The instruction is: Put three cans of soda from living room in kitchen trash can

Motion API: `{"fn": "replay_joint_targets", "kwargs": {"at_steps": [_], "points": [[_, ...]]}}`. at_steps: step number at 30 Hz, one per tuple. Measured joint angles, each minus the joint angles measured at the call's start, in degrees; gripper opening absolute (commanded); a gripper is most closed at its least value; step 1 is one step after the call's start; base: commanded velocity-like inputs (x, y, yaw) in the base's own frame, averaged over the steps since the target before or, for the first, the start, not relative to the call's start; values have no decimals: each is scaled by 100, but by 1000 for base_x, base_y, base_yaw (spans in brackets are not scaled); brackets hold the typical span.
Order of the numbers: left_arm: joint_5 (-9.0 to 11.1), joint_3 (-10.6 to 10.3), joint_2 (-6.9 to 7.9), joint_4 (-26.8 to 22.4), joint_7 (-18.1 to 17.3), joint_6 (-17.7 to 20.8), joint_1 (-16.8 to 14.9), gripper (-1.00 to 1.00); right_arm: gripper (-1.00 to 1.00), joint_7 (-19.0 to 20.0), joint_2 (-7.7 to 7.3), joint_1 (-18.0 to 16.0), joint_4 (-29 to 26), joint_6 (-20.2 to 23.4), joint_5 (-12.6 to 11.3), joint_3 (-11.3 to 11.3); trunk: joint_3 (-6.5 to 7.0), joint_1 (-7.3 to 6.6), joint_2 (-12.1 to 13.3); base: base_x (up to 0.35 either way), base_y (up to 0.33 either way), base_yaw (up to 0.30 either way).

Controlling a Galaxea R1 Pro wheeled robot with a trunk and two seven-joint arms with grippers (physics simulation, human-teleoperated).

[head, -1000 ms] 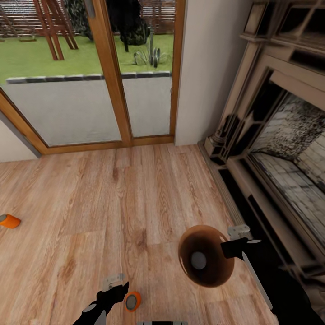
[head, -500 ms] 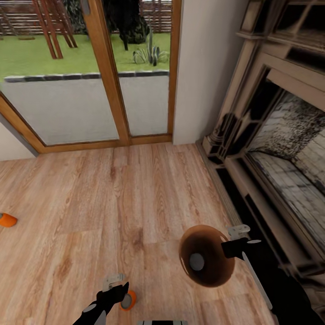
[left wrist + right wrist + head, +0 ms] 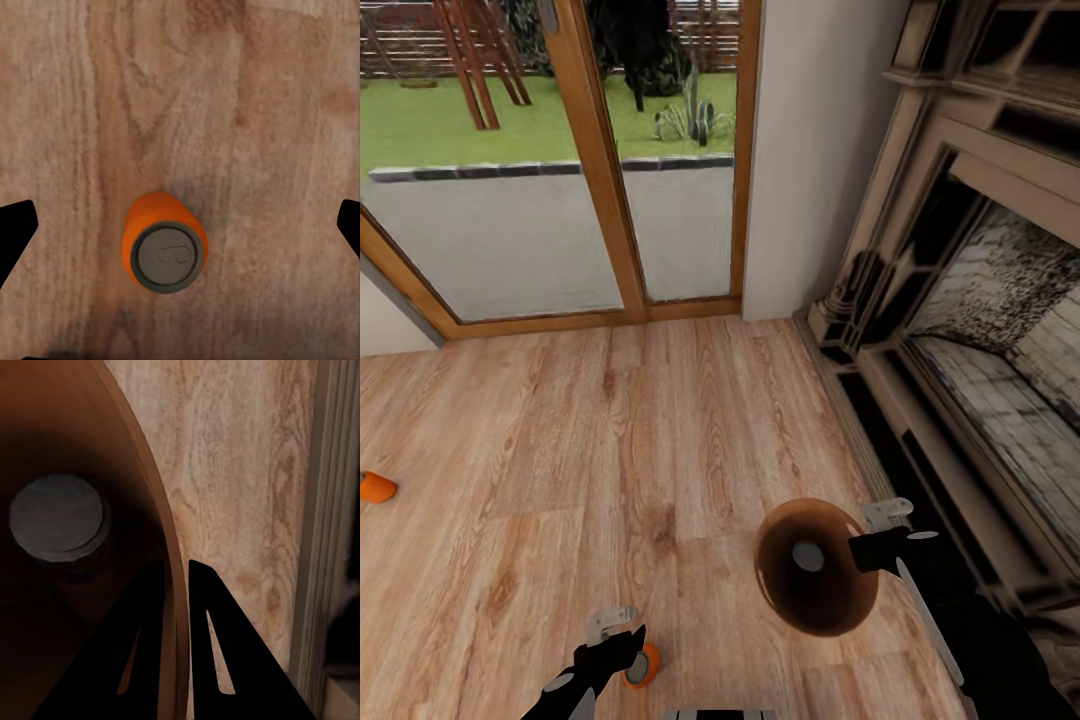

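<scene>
- The orange can (image 3: 165,241) you are working on stands upright on the light wood floor (image 3: 660,430), its grey top facing your left wrist camera. In the head view this can (image 3: 641,665) sits low in the picture, touching or just beside the tip of your left gripper (image 3: 622,642).
- Your left gripper (image 3: 180,229) is spread wide above that can: the two dark fingertips (image 3: 16,229) show at opposite edges of the wrist picture, well apart from the can, which lies between them and a little nearer one side.
- The trash can (image 3: 817,566) hangs tilted in your right gripper (image 3: 870,550), its brown inside turned toward the head camera. One can with a grey top (image 3: 807,556) lies inside it; its colour cannot be told.
- In the right wrist view, your right gripper (image 3: 174,585) is pinching the bin's brown rim (image 3: 161,532), one finger inside the wall and one outside, and the grey can top (image 3: 56,516) shows deep in the bin.
- A second orange can (image 3: 377,487) stands upright at the far left of the floor, well apart from both grippers.
- The ornate fireplace (image 3: 980,300) stands to your right; the glass door with its wood frame (image 3: 595,170) is ahead.
</scene>
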Motion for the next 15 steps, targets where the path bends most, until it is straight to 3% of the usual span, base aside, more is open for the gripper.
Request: {"fn": "replay_joint_targets", "kwargs": {"at_steps": [5,15], "points": [[0,0,0,0,1,0,1,100,-100,-6,-1,0,0,-1,55,-1,-5,0,0,0,0,0],[0,-7,0,0,-1,3,0,100,-100,-4,4,1,1,-1,42,-1,-257,219,-399,0,0,0]]}}
